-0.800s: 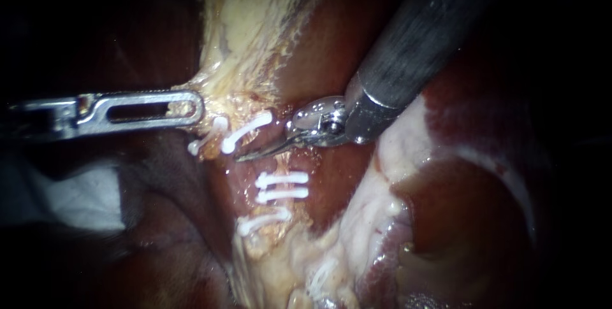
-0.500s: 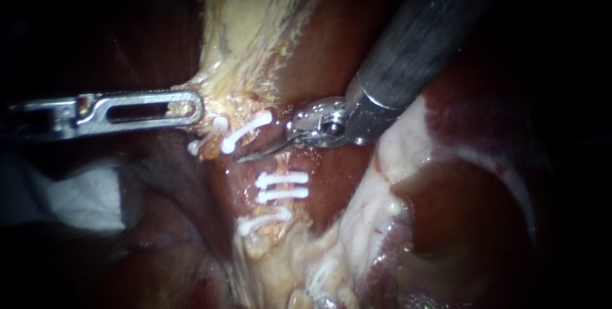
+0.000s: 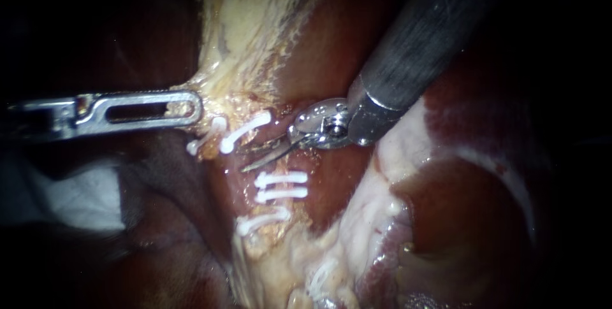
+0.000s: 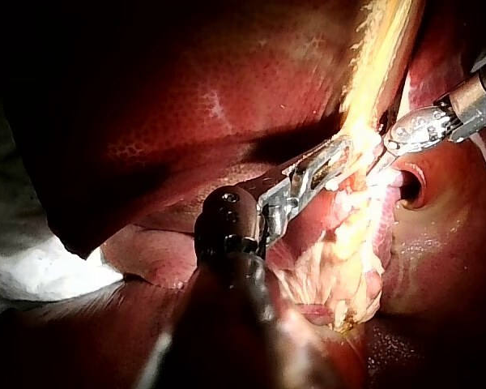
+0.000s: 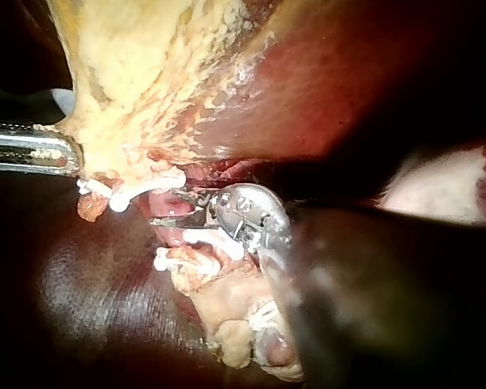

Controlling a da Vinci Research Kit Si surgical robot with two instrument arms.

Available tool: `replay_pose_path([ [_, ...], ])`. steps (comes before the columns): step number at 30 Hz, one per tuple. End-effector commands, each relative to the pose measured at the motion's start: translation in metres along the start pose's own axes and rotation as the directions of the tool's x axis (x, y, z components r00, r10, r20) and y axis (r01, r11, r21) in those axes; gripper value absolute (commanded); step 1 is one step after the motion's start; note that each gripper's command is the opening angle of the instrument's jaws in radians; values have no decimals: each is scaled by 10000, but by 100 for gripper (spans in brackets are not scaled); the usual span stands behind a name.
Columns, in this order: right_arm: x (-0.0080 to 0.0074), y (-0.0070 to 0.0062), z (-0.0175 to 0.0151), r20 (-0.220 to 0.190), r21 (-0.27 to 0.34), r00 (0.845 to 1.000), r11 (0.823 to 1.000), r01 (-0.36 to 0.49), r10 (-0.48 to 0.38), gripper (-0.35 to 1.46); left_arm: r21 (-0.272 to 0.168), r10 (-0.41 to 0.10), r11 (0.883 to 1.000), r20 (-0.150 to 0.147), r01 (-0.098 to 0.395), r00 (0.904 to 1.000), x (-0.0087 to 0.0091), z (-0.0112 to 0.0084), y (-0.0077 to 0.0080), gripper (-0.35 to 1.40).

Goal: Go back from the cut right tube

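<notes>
Right instrument, dark shaft from the upper right with thin pointed blades: pincer released, a small gap between the blades, nothing gripped. The blade tips sit in the gap between the small white plastic clips, with one curved clip just above the tips and a stacked pair just below. Cut right tube: its lower stump runs under that stacked pair, just beneath the blades; can't tell if they touch it. Right wrist view agrees, with the blades apart and clips on either side.

Left instrument, silver slotted pincer from the left: clenched on the lower end of the yellowish fatty tissue strip, just beside the upper clips. Left wrist view shows the same grip.

Dark red liver lies behind. White gauze is well apart from both instruments.
</notes>
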Motion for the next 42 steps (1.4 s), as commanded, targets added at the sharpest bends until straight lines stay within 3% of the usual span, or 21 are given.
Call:
replay_pose_path([
  [1, 1, -1, -2, -45, -41, 10000, 10000, 56, -56, 64, 9, 1, 10000, -6, -1, 10000, -1, 0, 1, -35],
  [7, 2, -5, -10, -67, -51, 9998, 9998, 166, -166, 74, 20, 5, 10000, -15, -5, 10000, -1, -1, 4, -35],
  [9, 0, -9, -14, -84, -164, 9997, 9996, 239, -241, 91, 28, 9, 10000, -21, -9, 10000, -1, -1, 6, -35],
  [13, -4, -22, -32, -207, -717, 9959, 9937, 859, -876, 124, 35, 13, 10000, -26, -13, 10000, -2, -1, 9, -35],
  [19, -2, -49, -73, -328, -1409, 9873, 9787, 1493, -1553, 139, 40, 28, 10000, -27, -28, 10000, -2, 0, 14, -35],
  [25, -8, -90, -116, -112, -2217, 9757, 9520, 2112, -2190, 143, 31, 36, 10000, -21, -36, 10000, -3, 0, 21, -35],
  [30, -11, -120, -156, -223, -2756, 9701, 9342, 2264, -2417, 143, 6, 50, 10000, 0, -50, 10000, -4, 2, 29, -35],
  [32, -6, -127, -174, -354, -3009, 9686, 9269, 2246, -2462, 143, -16, 54, 10000, 17, -54, 10000, -5, 2, 32, -35],
  [36, 5, -136, -198, -237, -3236, 9667, 9168, 2339, -2550, 143, -39, 56, 10000, 33, -56, 10000, -6, 3, 37, -35],
  [42, 13, -149, -206, -124, -3530, 9655, 9046, 2391, -2600, 143, -97, 66, 9999, 78, -65, 9999, -8, 6, 44, -35],
])
